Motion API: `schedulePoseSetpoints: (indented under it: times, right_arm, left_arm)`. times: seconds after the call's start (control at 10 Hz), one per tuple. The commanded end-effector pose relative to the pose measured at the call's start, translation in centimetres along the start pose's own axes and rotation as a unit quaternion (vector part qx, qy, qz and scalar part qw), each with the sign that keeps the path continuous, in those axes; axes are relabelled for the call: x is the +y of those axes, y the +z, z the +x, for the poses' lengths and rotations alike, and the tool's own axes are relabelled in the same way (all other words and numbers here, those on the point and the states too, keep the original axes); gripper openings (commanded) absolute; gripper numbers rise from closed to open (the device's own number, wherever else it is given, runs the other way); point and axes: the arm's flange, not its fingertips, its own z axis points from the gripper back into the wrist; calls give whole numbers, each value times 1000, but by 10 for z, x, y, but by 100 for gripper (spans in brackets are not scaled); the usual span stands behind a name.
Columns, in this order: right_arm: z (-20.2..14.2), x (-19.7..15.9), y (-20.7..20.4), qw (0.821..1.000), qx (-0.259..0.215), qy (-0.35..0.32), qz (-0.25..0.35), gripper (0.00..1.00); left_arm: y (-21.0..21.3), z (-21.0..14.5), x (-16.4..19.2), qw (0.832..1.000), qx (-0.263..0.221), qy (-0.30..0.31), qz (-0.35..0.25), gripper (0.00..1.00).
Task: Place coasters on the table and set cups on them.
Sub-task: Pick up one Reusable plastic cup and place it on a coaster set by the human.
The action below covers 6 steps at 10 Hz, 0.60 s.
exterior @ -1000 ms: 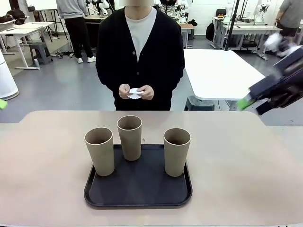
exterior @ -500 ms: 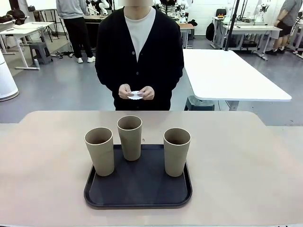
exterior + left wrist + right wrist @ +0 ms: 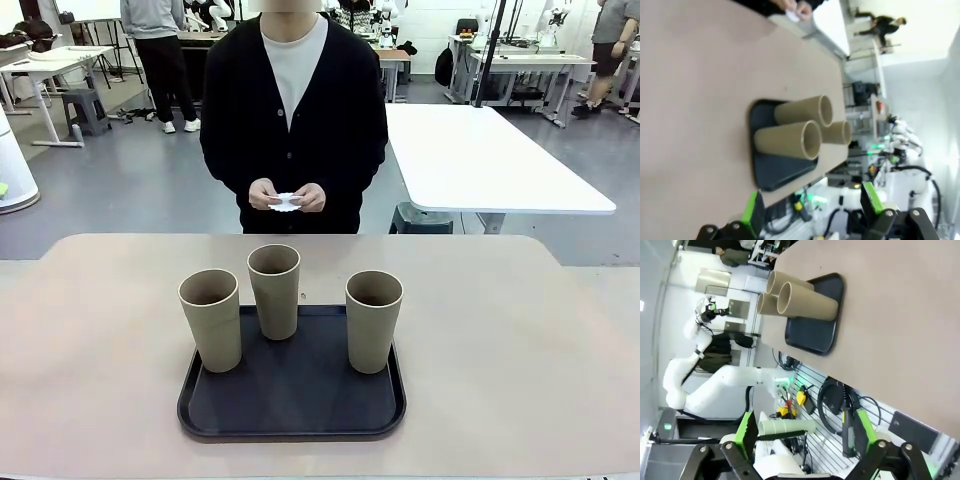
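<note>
Three tan cups stand upright on a black tray [image 3: 290, 405] on the beige table [image 3: 520, 340]: the left cup [image 3: 212, 322], the middle cup [image 3: 275, 292] farther back, and the right cup [image 3: 373, 322]. Across the table a person holds the white coasters [image 3: 286, 201] in both hands at waist height. My left gripper [image 3: 812, 206] is open, high off the table's side, with the cups [image 3: 790, 140] well ahead of it. My right gripper [image 3: 805, 434] is open too, off the opposite side, far from the cups [image 3: 807, 302]. Neither holds anything.
A white rectangular table [image 3: 470, 155] stands behind the beige one at the right. Bare tabletop lies on both sides of the tray and in front of the person. Other people and benches are far back in the room.
The right gripper, at the picture's right edge a second ago, has drawn out of the front view. The cups, the tray and the person's hands have stayed still.
</note>
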Motion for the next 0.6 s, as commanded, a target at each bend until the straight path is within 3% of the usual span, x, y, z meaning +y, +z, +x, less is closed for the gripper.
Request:
schedulePoseSetpoints:
  times: [0.0, 0.4, 0.5]
  right_arm:
    - [-50, -9, -80, 1000, -8, 5, -16, 100]
    - [-51, -10, -81, 1000, -17, -1, -17, 100]
    - [-4, -12, 3, 1000, -3, -11, -20, 100]
  left_arm:
    - [14, 11, 1, 998, 41, 7, 37, 100]
    - [12, 4, 0, 996, 55, 8, 68, 100]
    - [7, -1, -7, 995, 60, -8, 81, 100]
